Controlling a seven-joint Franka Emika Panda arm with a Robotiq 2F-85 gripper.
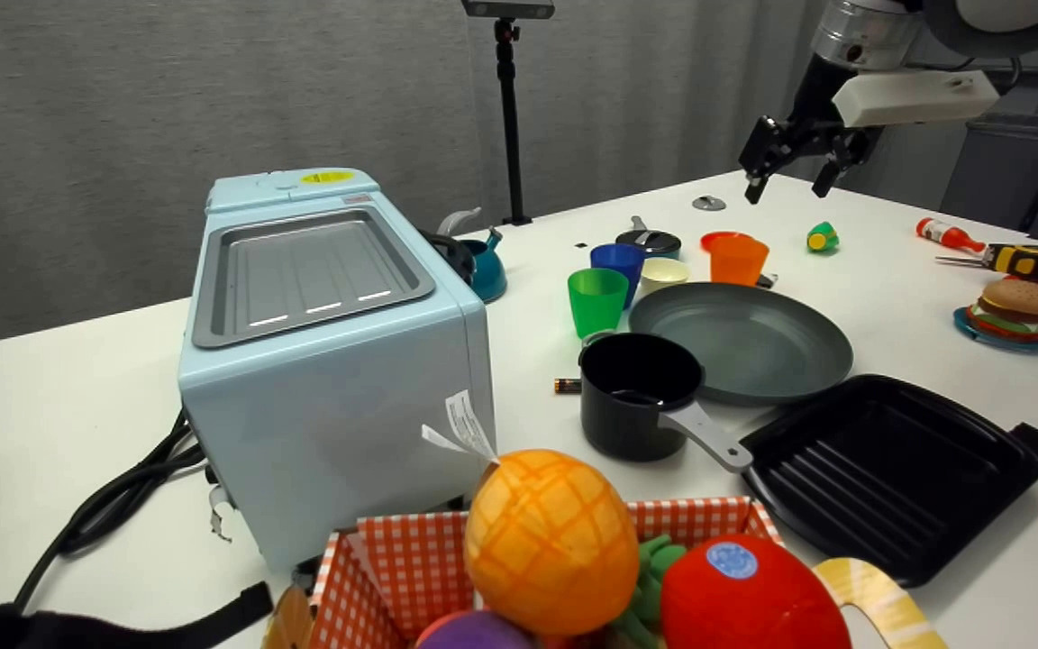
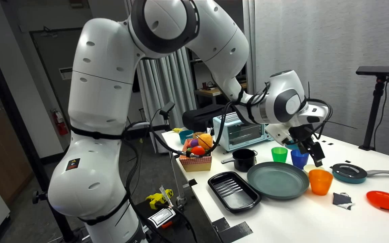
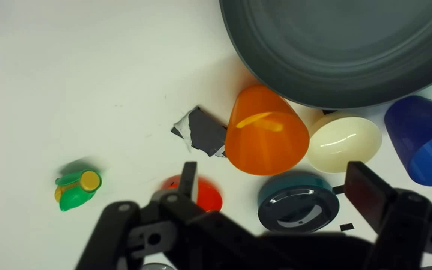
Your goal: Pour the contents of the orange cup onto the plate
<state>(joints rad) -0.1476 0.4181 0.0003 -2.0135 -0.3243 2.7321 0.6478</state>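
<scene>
- Wrist view: we see the black two-fingered gripper (image 3: 272,168) with its jaws set wide apart. In both exterior views we find it in the air over the long white table (image 2: 282,222).
- The small bright-orange plastic cup (image 3: 267,150) stands upright on the table, just beside the rim of the wide round dark grey plate (image 3: 351,26); we cannot tell whether the two touch. Yellow patches (image 3: 270,125) show within the cup in the wrist view, but we cannot say whether they are contents or light.
- Close beside that cup we have a small round cream bowl (image 3: 345,146), then a dark blue plastic cup (image 3: 411,127). A bright green plastic cup (image 1: 597,305) stands near the blue one.
- Also near the orange cup we note a round teal pan with a glossy dark top (image 3: 298,206), a torn piece of dark grey tape (image 3: 206,133) and, farther off, a glossy red oval dish (image 2: 386,199).
- Near other parts of the plate's rim we see a deep black pot with a grey handle (image 1: 627,419) and a squarish black ridged pan (image 1: 888,478).
- A light-blue toaster oven (image 1: 348,433) bears a shallow grey tray (image 1: 303,270). Near it sits a red-and-white checked basket (image 1: 411,554) with a large round orange fruit (image 1: 552,541) and a plump red toy (image 1: 753,599) heaped in it.
- A small green-and-yellow toy (image 3: 79,189) lies well apart from the cups.
</scene>
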